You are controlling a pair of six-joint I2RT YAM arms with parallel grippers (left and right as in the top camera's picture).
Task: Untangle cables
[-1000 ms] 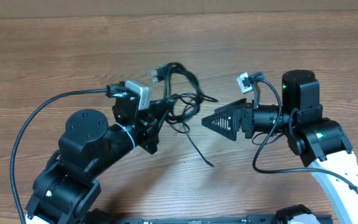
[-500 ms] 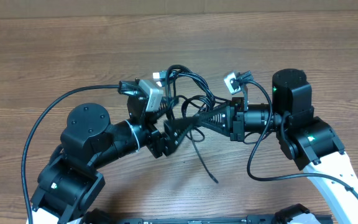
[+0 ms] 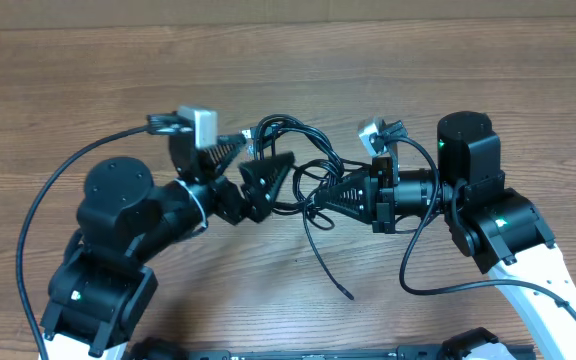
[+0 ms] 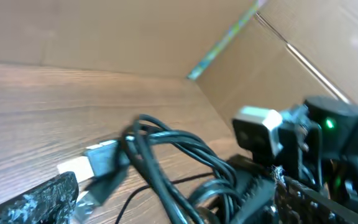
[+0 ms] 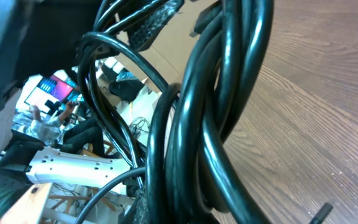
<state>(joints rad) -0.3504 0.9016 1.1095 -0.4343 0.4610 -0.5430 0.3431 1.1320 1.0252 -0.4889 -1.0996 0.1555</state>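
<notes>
Pinching the cables [image 3: 325,148] near the middle of the wooden table [image 3: 468,80], the right gripper [image 3: 316,196] has its two black fingers pressed together on the lower side of the tangle. In the right wrist view the cords [image 5: 216,124] fill most of the frame, several glossy black loops crossing one another close in front of the lens.

The left gripper [image 3: 268,152] faces it from the other side with its fingers spread wide – one above, one below – and nothing is held between them. The bundle sits between the two grippers, looping upward from them. From the left wrist, the cables [image 4: 166,155] arch up off the wood, and a silvery plug [image 4: 101,155] lies just beside the near finger [image 4: 30,199].

One loose strand [image 3: 328,262] trails away from the tangle toward the table's near edge – its end hangs in the air above the wood.
</notes>
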